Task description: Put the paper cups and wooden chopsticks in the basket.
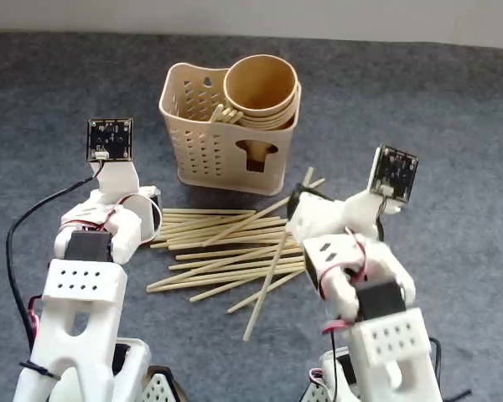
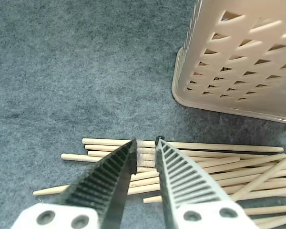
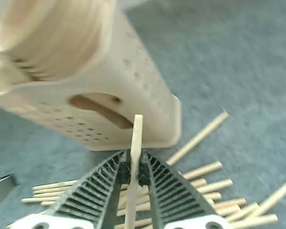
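at centre frame, below the basket (image 1: 210,155) where the paper cups (image 1: 260,84) already sit, the right fingers (image 3: 171,191) clamp one chopstick (image 3: 136,133), judged due for lifting over the rim, while the left fingers (image 2: 181,186) stand slightly parted above the loose chopsticks (image 1: 226,255).

Possibly a lab, grey felt tabletop (image 1: 50,100)

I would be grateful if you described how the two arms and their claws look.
The left arm and right arm are white blocky plastic with perforated panels. Each carries a black square circuit board at the wrist. Red wires and a black cable run along them. The left claw and right claw have black ribbed fingers on white bases.
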`<state>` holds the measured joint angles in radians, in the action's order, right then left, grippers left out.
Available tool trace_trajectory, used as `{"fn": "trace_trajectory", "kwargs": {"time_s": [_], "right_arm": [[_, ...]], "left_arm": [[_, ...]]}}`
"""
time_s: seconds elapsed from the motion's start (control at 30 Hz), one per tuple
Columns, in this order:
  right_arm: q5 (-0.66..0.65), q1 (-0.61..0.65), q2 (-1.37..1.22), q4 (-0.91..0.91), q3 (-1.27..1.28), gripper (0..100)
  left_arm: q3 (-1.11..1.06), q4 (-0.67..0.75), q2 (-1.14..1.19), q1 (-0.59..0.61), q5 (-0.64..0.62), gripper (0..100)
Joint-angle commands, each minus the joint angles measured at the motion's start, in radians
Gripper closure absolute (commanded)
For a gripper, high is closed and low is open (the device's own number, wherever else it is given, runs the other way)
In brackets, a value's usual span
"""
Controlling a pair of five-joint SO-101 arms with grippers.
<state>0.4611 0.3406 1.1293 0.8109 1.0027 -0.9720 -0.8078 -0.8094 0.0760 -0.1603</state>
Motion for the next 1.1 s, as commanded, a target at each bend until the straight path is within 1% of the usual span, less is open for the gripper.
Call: {"fn": "trace_trajectory", "kwargs": {"time_s": [0.0, 0.17, 0.4, 0.6, 0.7, 0.93, 1.07], "right_arm": [[-0.074, 0.058, 0.125, -0.012, -0.015, 99.5], [-0.157, 0.097, 0.151, -0.140, -0.010, 99.5], [-0.338, 0.205, 0.151, -0.357, -0.018, 99.5], [-0.473, 0.286, 0.151, -0.496, -0.021, 99.5], [-0.542, 0.331, 0.150, -0.622, -0.021, 99.5], [-0.649, 0.394, 0.142, -0.895, -0.021, 99.5], [-0.715, 0.403, 0.061, -1.055, -0.021, 99.5]], "left_arm": [[0.010, 0.017, -0.027, 0.005, -0.002, 92], [0.010, 0.017, -0.027, 0.005, -0.002, 92], [0.012, 0.017, -0.027, 0.005, -0.002, 92], [0.012, 0.017, -0.027, 0.005, -0.002, 92], [0.012, 0.017, -0.027, 0.005, -0.002, 92], [0.012, 0.017, -0.027, 0.004, -0.002, 92], [0.012, 0.017, -0.027, 0.002, -0.002, 92]]}}
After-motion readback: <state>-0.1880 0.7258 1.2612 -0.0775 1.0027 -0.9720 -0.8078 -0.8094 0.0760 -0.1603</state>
